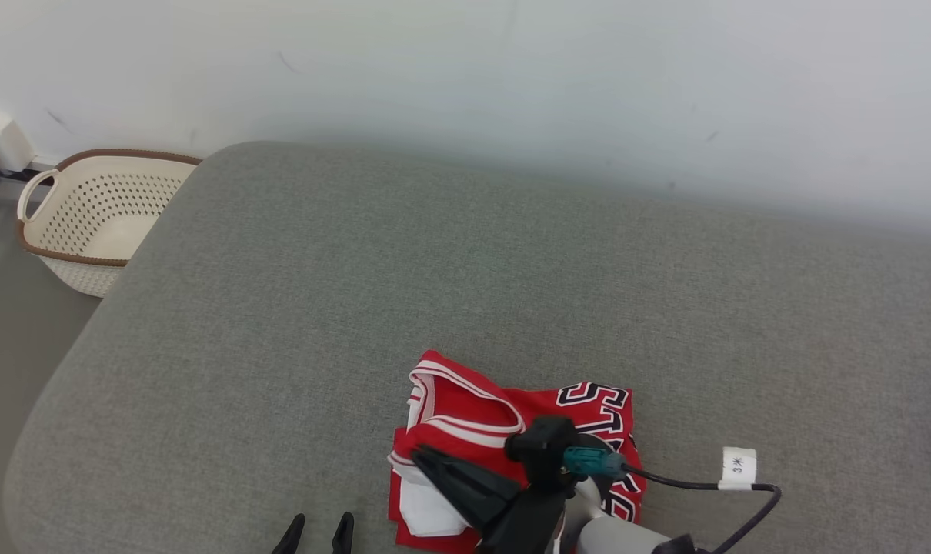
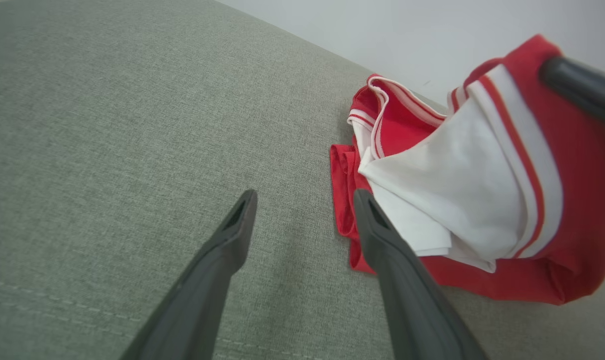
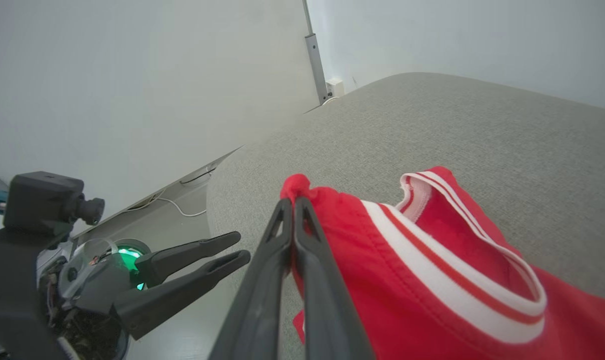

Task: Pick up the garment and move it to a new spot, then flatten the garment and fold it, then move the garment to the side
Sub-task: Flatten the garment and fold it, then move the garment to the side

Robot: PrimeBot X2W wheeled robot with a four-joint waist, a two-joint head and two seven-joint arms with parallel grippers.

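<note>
Fingers (image 3: 275, 280) of right gripper (image 3: 292, 204) pressed together on a raised red fold of the garment (image 3: 422, 280), close to its white-striped trim. Garment: red jersey with white and red banding, bunched in a rough fold on the near side of the grey cushion (image 1: 358, 292). Left wrist view: white inner layer (image 2: 447, 200) spilling out under the lifted fold. Head view: black-and-white lettering (image 1: 592, 400) on the far part, partly covered, not legible as a word. Left gripper (image 2: 305, 200) spread, empty, just beside the garment's left edge, over the cushion. Cable tag (image 1: 739, 467) reads "3*". Perforated cream basket (image 1: 96, 208) off the cushion's far-left corner.
</note>
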